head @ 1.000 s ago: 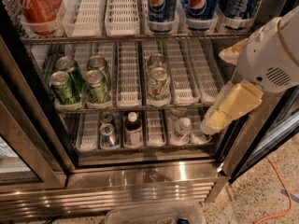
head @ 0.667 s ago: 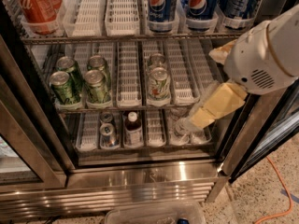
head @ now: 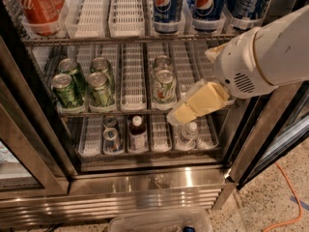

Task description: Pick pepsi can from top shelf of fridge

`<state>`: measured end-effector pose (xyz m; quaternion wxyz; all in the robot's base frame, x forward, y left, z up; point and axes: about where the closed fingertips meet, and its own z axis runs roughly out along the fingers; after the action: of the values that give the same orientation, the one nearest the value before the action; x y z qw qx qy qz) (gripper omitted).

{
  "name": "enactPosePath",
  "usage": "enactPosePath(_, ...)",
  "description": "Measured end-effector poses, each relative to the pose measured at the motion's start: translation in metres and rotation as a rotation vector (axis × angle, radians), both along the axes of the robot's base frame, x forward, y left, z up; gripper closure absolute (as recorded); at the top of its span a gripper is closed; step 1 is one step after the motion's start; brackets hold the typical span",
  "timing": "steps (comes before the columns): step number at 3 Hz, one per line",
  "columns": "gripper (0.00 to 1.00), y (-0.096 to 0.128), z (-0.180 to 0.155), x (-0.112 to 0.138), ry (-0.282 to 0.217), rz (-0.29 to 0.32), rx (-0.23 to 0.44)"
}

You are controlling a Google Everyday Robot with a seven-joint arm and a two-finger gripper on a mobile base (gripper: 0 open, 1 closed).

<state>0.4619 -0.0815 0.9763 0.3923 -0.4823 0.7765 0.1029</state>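
At the far left of the top shelf (head: 96, 40) of the fridge (head: 145, 182), red cola cans (head: 36, 6) stand in the end lane. Beside them to the right run two bare white slotted lanes (head: 125, 8). Below these, on the middle shelf, green cans (head: 65, 88) sit in two neighbouring lanes. On the bottom shelf are a small can (head: 112, 138) and a dark bottle with a white cap (head: 137, 132).

Right of centre on the top shelf, the pepsi can (head: 165, 4) stands upright at the front of its lane, with its globe logo facing out. A second logo-bearing blue can (head: 206, 4) is in the next lane, and a third blue can (head: 246, 1) beyond that. On the middle shelf under the pepsi can, a pale can (head: 164, 83) stands with another behind it.

Further right, the tan gripper (head: 179, 115) hangs before the front edge of the middle shelf, slanted down to the left. It is well below the pepsi can and touches none of the cans. It is open; nothing shows in its hold. A clear bottle (head: 189, 132) on the bottom shelf lies just beneath it. The white arm (head: 270, 52) reaches in from the right edge, and an orange cable (head: 289, 197) crosses the speckled floor.
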Motion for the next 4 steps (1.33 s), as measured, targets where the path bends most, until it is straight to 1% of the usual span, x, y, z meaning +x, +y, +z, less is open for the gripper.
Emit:
enactPosePath(1,0.0,0.0,0.0,0.0,0.0,0.0,0.0)
enactPosePath(2,0.0,0.002,-0.001,0.001,-0.025,-0.057,0.052)
enactPosePath(3,0.0,0.014,-0.017,0.007,-0.049,-0.142,0.148)
enactPosePath(4,0.0,0.02,-0.019,0.017,-0.11,-0.232,0.23)
